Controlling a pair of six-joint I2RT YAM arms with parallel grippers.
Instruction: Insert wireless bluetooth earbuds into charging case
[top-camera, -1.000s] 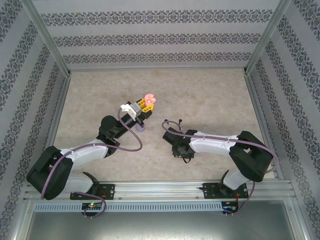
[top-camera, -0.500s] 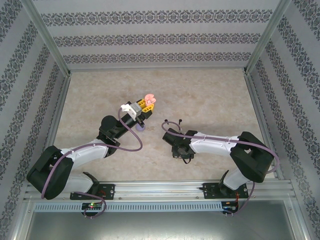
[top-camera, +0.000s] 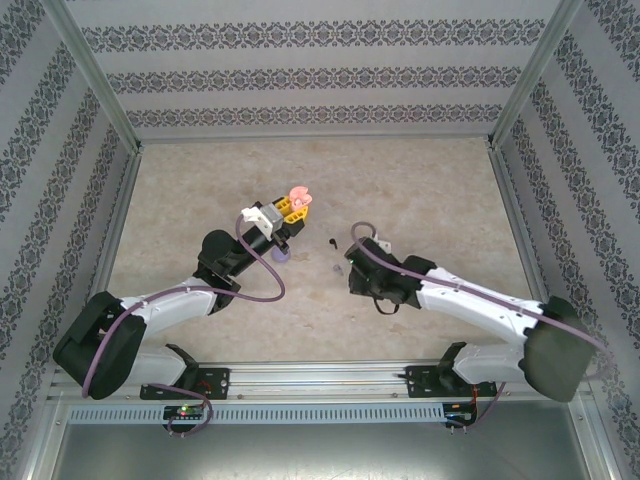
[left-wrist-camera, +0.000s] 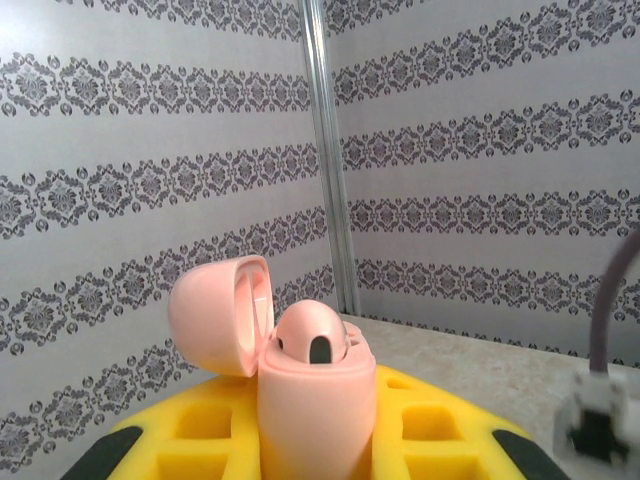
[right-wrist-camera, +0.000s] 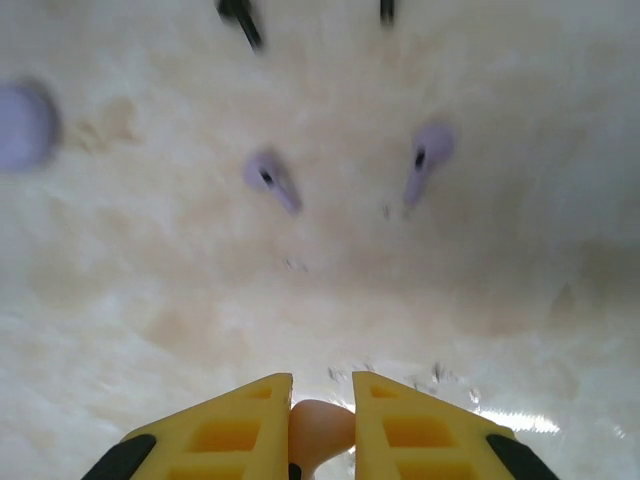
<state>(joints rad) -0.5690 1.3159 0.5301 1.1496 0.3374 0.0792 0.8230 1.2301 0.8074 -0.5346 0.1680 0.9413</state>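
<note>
My left gripper (left-wrist-camera: 318, 445) is shut on a pink charging case (left-wrist-camera: 312, 395) and holds it upright. Its lid (left-wrist-camera: 220, 312) is swung open, and one pale pink earbud (left-wrist-camera: 312, 335) sits in the case. In the top view this case (top-camera: 297, 195) is lifted at mid-table. My right gripper (right-wrist-camera: 322, 385) is shut on another pale pink earbud (right-wrist-camera: 320, 432), a little above the table. Two lilac earbuds (right-wrist-camera: 272, 180) (right-wrist-camera: 428, 158) lie loose on the table ahead of it. Black earbuds (right-wrist-camera: 241, 18) lie further out.
A lilac case (top-camera: 281, 254) rests on the table under the left wrist and appears blurred at the far left (right-wrist-camera: 22, 125) in the right wrist view. A black earbud (top-camera: 331, 241) and a lilac one (top-camera: 338, 268) lie between the arms. Patterned walls enclose the table.
My right arm has swung its elbow out to the right and shifted the gripper up and away, uncovering loose earbuds on the table. Its jaws narrowed. The left arm has not moved.
</note>
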